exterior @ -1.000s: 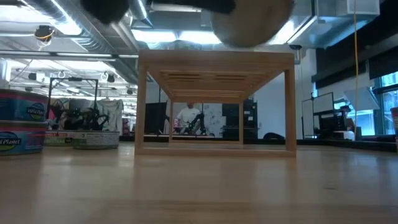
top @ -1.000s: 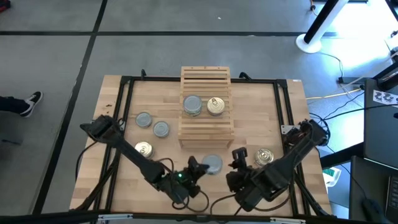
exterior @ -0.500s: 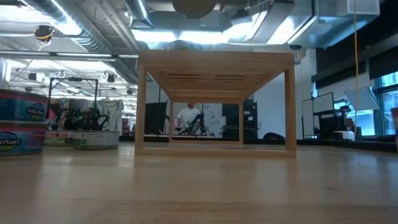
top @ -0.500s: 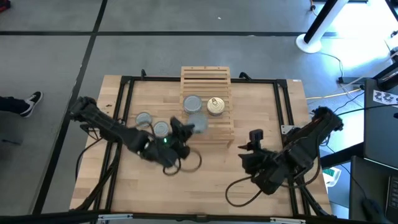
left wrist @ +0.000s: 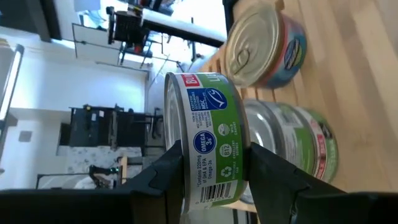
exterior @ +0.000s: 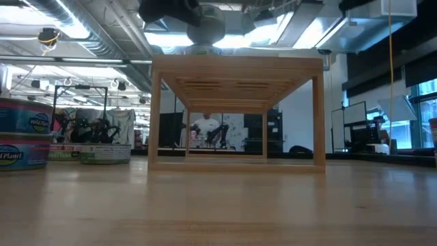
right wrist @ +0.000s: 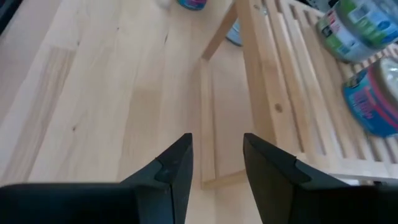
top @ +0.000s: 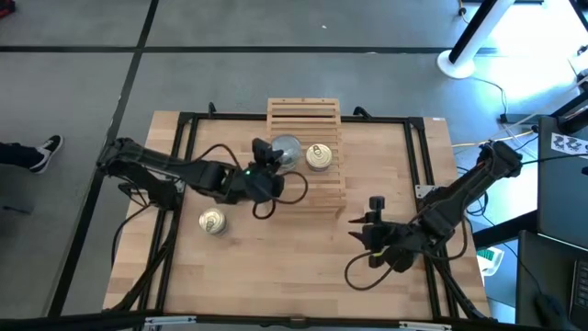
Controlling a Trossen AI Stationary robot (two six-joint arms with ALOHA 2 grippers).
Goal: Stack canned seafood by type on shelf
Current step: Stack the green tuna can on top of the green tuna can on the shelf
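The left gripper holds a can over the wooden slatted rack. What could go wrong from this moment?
1. The left gripper holds the green-labelled round tin above a similar tin on the light wooden slatted shelf. If released off-centre, it may slide off.
2. The golden-topped, blue-labelled tin stands close beside that tin; a finger could knock it while lowering.
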